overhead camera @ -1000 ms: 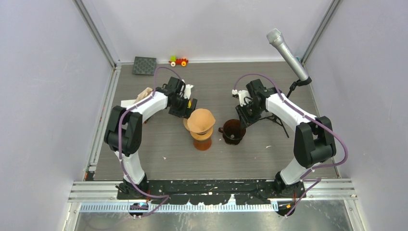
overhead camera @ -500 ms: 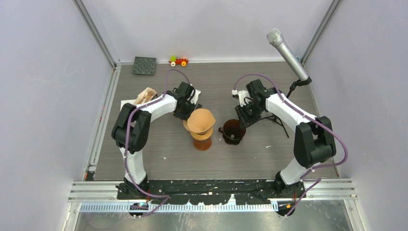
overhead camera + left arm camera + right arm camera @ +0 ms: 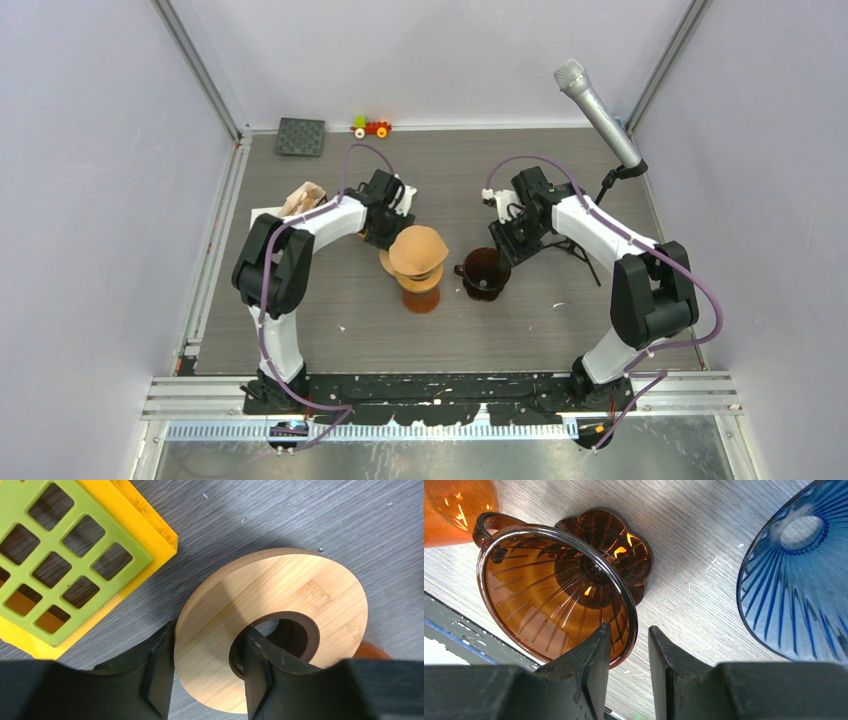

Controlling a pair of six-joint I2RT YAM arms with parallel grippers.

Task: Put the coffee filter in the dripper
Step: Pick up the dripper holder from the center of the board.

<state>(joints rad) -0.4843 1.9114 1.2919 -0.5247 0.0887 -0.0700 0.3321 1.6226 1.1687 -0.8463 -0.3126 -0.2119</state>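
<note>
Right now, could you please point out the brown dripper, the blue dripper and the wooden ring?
brown dripper [image 3: 536, 597], right wrist view, ribbed inner wall.
blue dripper [image 3: 794, 592], right wrist view, ribbed wall.
wooden ring [image 3: 300, 595], left wrist view, flat top face.

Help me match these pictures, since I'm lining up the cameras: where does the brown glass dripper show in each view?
Top external: brown dripper, at the centre, just right of the wooden ring.
Left wrist: not in it.
Right wrist: left of centre, handle at upper left.
Shared landmark: the orange cup beside its handle, which sits in the right wrist view's top-left corner.
</note>
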